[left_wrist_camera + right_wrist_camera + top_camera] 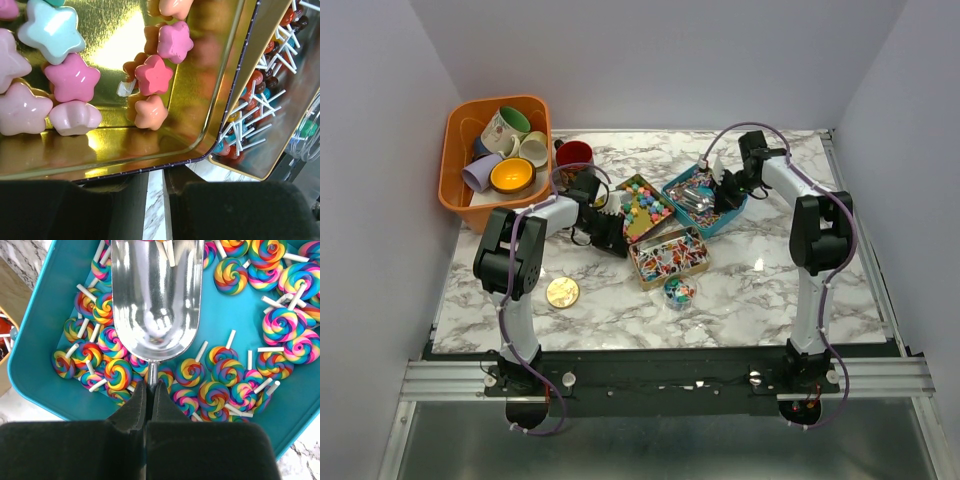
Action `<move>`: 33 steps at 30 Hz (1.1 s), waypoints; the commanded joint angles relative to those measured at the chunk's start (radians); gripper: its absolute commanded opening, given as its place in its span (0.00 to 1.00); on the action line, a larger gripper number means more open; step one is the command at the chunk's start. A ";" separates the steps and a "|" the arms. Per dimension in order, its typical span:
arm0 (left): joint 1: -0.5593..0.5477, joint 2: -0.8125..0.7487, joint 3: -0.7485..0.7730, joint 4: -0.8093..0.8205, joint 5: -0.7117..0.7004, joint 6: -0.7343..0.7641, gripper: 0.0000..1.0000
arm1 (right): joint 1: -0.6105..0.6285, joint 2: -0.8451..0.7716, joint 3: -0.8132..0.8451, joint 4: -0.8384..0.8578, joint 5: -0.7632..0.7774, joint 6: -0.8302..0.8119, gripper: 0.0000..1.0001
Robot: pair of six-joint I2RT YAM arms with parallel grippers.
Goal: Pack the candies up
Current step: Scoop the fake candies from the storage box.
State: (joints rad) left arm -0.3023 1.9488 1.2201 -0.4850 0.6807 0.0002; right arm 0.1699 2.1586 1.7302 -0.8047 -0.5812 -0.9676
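The right gripper (150,386) is clamped tight on the thin handle of a shiny silver metal scoop (155,295). The scoop's bowl lies over a bright teal rectangular tin (45,390) towards the table's far right side. Its near part looks bare. Rainbow-swirl lollipops on white sticks (282,325) are heaped all round it.

The left gripper (157,200) has its dark pads parted by a narrow gap. Only marble shows through, so I'd say it holds nothing. Just beyond it is the rounded corner of a gold-lined rectangular tin (220,85) holding glossy star-shaped candies in pink, peach and mint (72,77). Small ball lollipops (252,80) fill the tin beside it.

This looks like the scooping step. Next, the scoop's lip should slide under the lollipops, lift level, and travel to the small clear round tub (666,291) near the middle of the white marble-patterned table (760,290). The flat round gold lid (562,292) lies near the left edge.

I can read no brand or writing.
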 commanded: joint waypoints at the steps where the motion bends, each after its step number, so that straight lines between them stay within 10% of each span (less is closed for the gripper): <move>1: 0.011 -0.027 0.021 -0.064 -0.047 0.075 0.29 | 0.017 -0.055 -0.020 -0.071 -0.155 -0.005 0.01; 33: 0.028 -0.091 -0.001 -0.194 -0.286 0.184 0.47 | 0.014 -0.092 -0.055 0.022 -0.066 -0.048 0.01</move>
State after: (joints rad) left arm -0.2874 1.8919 1.2285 -0.6132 0.5404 0.1455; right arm 0.1688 2.0808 1.6394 -0.7540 -0.6075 -0.9798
